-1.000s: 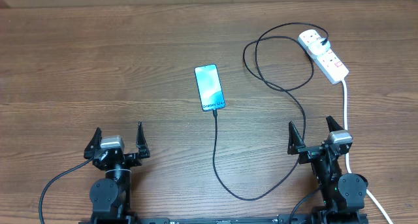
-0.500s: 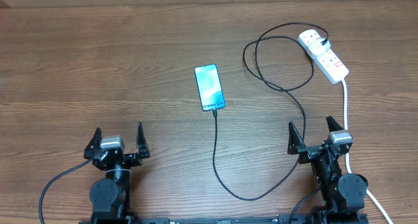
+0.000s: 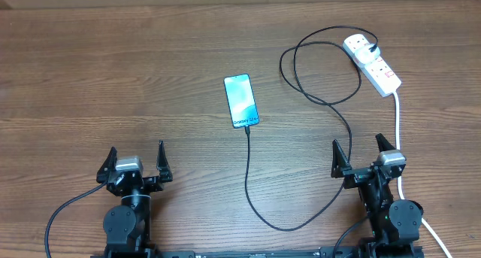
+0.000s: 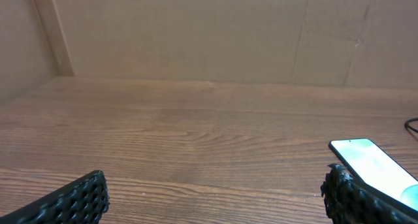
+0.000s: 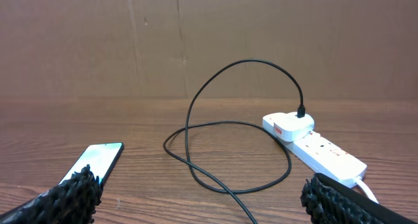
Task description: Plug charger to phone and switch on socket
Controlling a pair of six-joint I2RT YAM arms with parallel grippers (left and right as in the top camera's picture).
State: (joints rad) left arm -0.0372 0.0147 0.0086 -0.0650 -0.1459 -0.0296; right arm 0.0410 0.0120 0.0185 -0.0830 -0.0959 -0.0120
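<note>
Socket (image 3: 373,62) sits far right on the table (image 3: 113,62), straight ahead of the right gripper (image 3: 358,147) and well apart from it. The left gripper (image 3: 136,150) is across the table, so the right arm is nearer.

Socket's long axis runs diagonally, far-left to near-right. The adapter (image 3: 361,44) is on its far end and the red switch marks are toward the near end. Can't tell if it's switched on.

Both grippers are wide open, holding nothing, at the near edge.

Phone (image 3: 240,101) is mid-table, long axis pointing away from the robot. The charger (image 3: 249,175) tip meets the phone's near end. It looks plugged, but it's too small to confirm seating.

My read: the switch is what's left.

Room to move: bare wood between the right gripper and the socket. The charger loop lies just left of that line, and the white cord (image 3: 397,122) runs just right of it. Either one could snag.
</note>
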